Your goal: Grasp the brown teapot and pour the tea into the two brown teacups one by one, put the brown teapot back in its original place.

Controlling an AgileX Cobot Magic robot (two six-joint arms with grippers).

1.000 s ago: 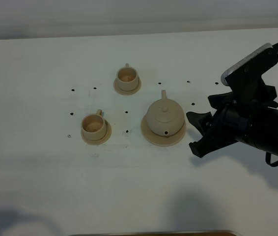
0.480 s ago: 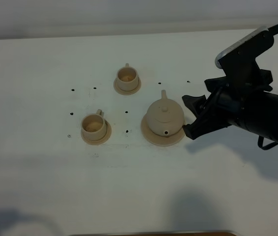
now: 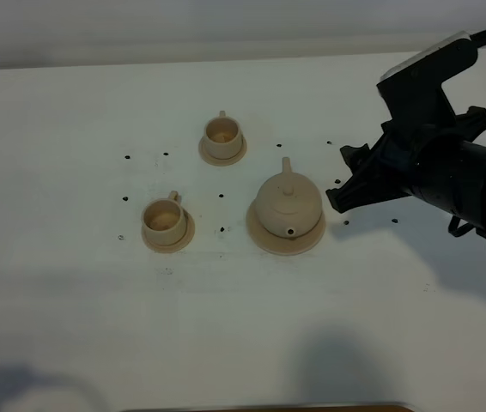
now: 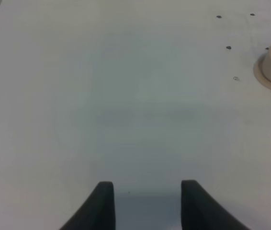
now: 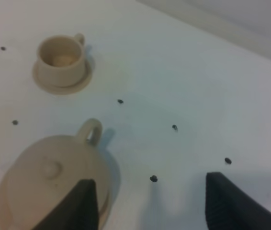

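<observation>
- The desk [image 3: 71, 300] is plain white and matte, and it fills nearly the whole room view. A dull grey wall [image 3: 226, 26] runs behind its far edge, and soft shadows [image 3: 20, 382] lie along the near edge.
- Far left, the left end effector [image 4: 147, 184] hangs over bare desk (only its own camera shows it). Its two dark fingers [image 4: 104, 201] stand apart with nothing between them.
- Small dark dots [image 3: 128, 158] are scattered across the middle of the surface, around the tea set.
- Left of centre, the nearer teacup [image 3: 164, 219] sits upright on its small saucer [image 3: 185, 237].
- Behind it and a little to the right, well apart, the farther teacup [image 3: 222, 133] stands on a matching saucer [image 3: 241, 154].
- Right of both cups, the brown teapot [image 3: 288, 203] rests on the wide saucer [image 3: 260, 236] with its lid on. Its loop handle is turned toward the far side of the desk.
- Just to the right of the pot, the right end effector [image 3: 339, 178] is about half open and holds nothing. It is near the teapot but not touching it, and the black arm stretches off to the right edge.
</observation>
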